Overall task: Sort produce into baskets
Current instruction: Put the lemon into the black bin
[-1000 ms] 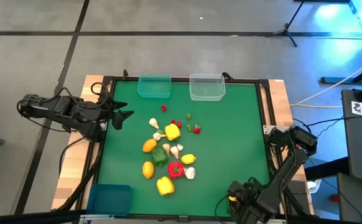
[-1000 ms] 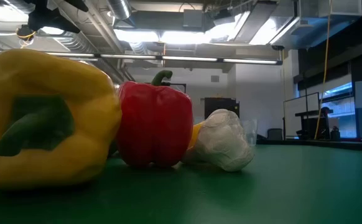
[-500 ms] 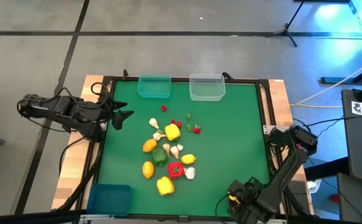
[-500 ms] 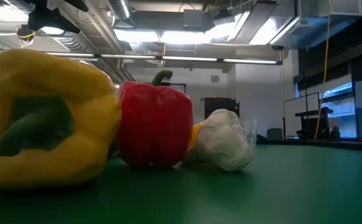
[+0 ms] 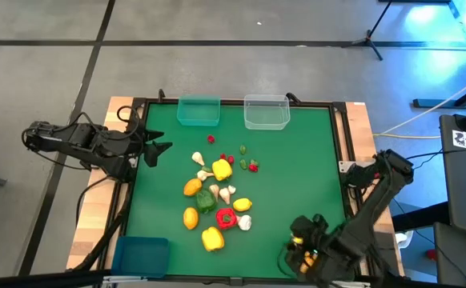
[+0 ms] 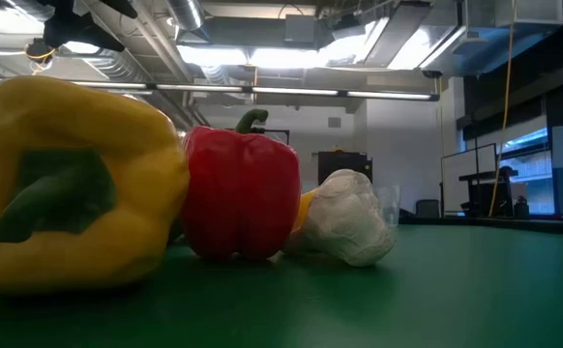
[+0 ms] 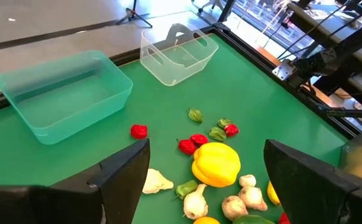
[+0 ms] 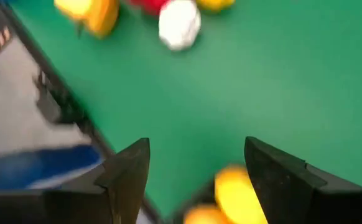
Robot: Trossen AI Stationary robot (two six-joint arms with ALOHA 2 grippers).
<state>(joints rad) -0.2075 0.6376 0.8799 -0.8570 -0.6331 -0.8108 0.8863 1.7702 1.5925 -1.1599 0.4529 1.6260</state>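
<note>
The green table mat [image 5: 297,168] carries a translucent teal plastic bin [image 5: 198,111] and a clear plastic bin [image 5: 266,112] at its far edge. The heap of toy produce [image 5: 217,196] lies mid-mat. The left gripper [image 5: 159,150] hovers at the left edge, fingers spread. The right gripper [image 5: 301,254] hovers near the front edge, fingers spread.

Ceiling strip lights [image 6: 262,58] are glowing bright in the low view, leaving the room beyond dim and the near faces of the yellow pepper [image 6: 69,184] and red pepper [image 6: 241,193] partly in shade. From above, the green worktop [image 5: 297,176] is lying evenly lit, with only faint shadows — a blue glow is spilling in at the far right corner. The right wrist view is smearing heavily, the garlic bulb [image 8: 180,25] blurring; the left wrist view is staying crisp.
</note>
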